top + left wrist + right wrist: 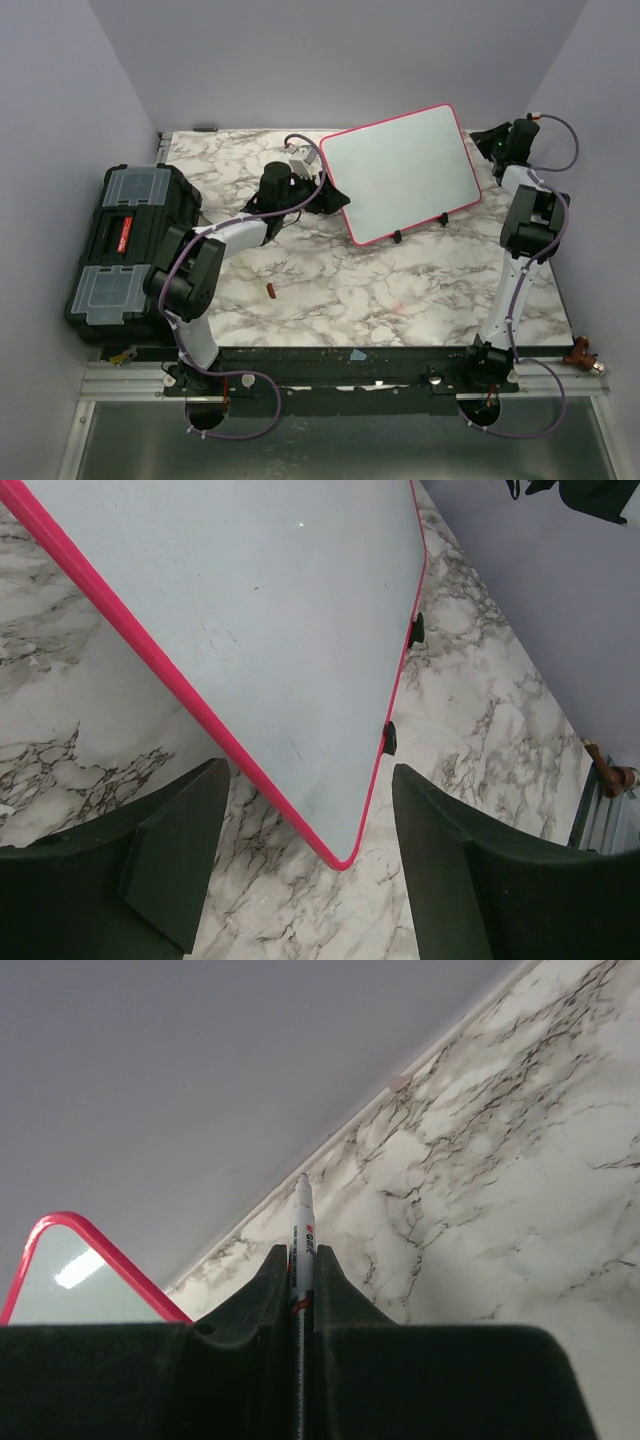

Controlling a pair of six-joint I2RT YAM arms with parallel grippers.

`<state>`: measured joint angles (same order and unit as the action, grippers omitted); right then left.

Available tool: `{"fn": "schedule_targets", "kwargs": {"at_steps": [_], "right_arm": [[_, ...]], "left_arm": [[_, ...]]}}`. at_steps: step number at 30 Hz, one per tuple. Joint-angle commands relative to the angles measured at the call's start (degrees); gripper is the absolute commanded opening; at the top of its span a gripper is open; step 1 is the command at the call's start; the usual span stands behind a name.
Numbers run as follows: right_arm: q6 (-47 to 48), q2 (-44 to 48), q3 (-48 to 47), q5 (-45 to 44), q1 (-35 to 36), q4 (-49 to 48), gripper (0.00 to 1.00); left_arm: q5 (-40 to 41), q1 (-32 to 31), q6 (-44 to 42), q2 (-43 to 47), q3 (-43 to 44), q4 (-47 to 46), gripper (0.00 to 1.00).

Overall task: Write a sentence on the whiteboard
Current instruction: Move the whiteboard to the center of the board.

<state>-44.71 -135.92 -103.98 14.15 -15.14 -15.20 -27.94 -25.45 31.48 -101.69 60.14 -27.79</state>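
The whiteboard (400, 170), glossy white with a pink-red rim, stands tilted on small black feet at the back centre of the marble table. Its face (270, 610) is blank; the sentence does not show on it. My left gripper (325, 195) is at the board's lower left corner. Its jaws are open, and the corner sits in the gap (308, 780) without touching either finger. My right gripper (490, 140) is at the far right back by the wall, shut (302, 1255) on a white marker (303, 1215) whose tip sticks out beyond the fingers. One corner of the whiteboard (70, 1280) shows at its left.
A black toolbox (125, 240) with clear lid compartments fills the table's left edge. A small red cap (270, 291) lies on the marble in front of the left arm. Two black feet (417, 630) clip to the board's lower rim. Grey walls close in on three sides.
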Motion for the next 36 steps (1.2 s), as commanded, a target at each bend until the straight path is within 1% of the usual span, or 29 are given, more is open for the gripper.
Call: {"fn": "schedule_targets", "kwargs": {"at_steps": [1, 5, 8, 11, 15, 20, 27, 36], "right_arm": [[0.9, -4.6, -3.9, 9.1, -0.5, 1.6, 0.01], [0.9, -6.8, -5.9, 13.9, -0.5, 2.9, 0.01], [1.2, -6.7, -4.9, 16.0, -0.5, 2.4, 0.01], [1.5, -5.9, -2.9, 17.4, -0.5, 2.1, 0.01], [1.4, -4.1, 0.5, 19.2, -0.5, 1.1, 0.01], [0.5, -1.4, 6.4, 20.8, -0.5, -1.4, 0.01], [-0.2, 4.0, 16.0, 21.6, -0.5, -4.7, 0.01], [-2.8, 10.5, 28.9, 23.4, -0.5, -11.3, 0.01]], "left_arm": [[-3.0, 0.5, 0.3, -2.1, 1.2, -1.9, 0.66], [-4.2, 0.6, 0.4, -3.2, 1.3, -2.6, 0.62], [-5.4, 0.6, 0.5, -4.0, 1.7, -3.1, 0.55], [-6.0, 0.6, 0.4, -4.4, 1.6, -3.3, 0.49], [-6.4, 0.6, 0.2, -4.7, 1.3, -3.5, 0.44], [-7.4, 0.6, 0.0, -5.5, 1.6, -3.2, 0.35], [-8.1, 0.6, -0.4, -6.7, 1.8, -2.8, 0.31], [-9.1, 0.6, -0.6, -6.3, 0.4, -3.6, 0.3]]}}
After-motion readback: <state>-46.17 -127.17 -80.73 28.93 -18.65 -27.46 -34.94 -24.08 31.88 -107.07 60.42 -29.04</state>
